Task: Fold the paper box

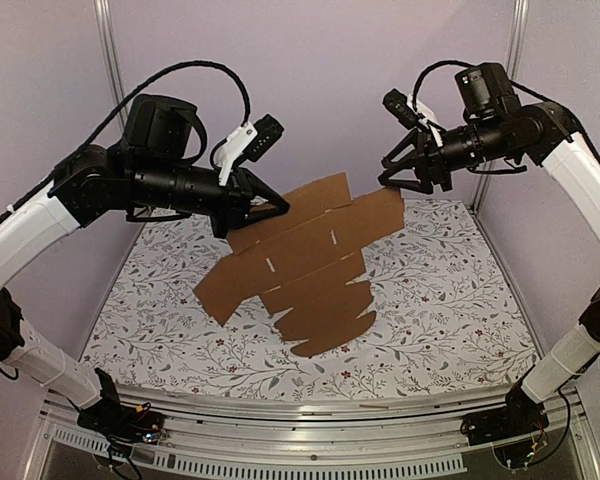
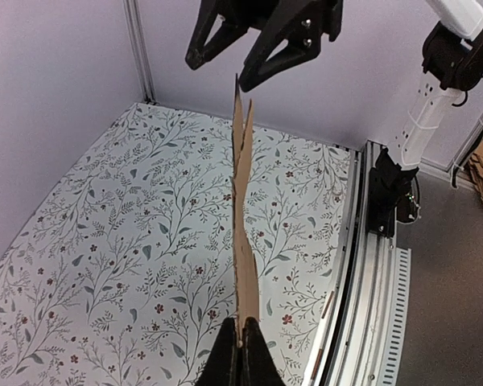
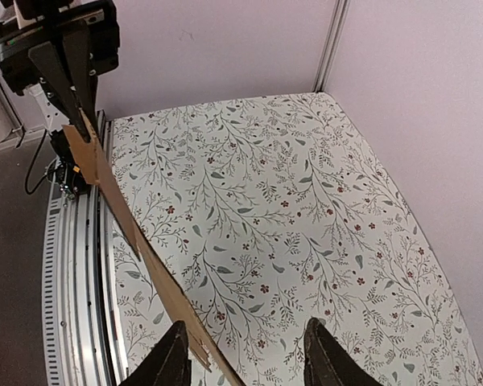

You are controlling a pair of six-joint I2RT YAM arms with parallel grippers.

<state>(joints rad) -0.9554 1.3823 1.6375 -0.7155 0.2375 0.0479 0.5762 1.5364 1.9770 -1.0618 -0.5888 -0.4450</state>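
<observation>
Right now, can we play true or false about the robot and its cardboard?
1. The paper box is an unfolded brown sheet. True.
2. The left end effector is empty. False: it is shut on an edge of the paper box.
3. The right end effector has its jaws open. True.
4. The tablecloth is plain white. False: it has a pattern of leaves and little flowers.
</observation>
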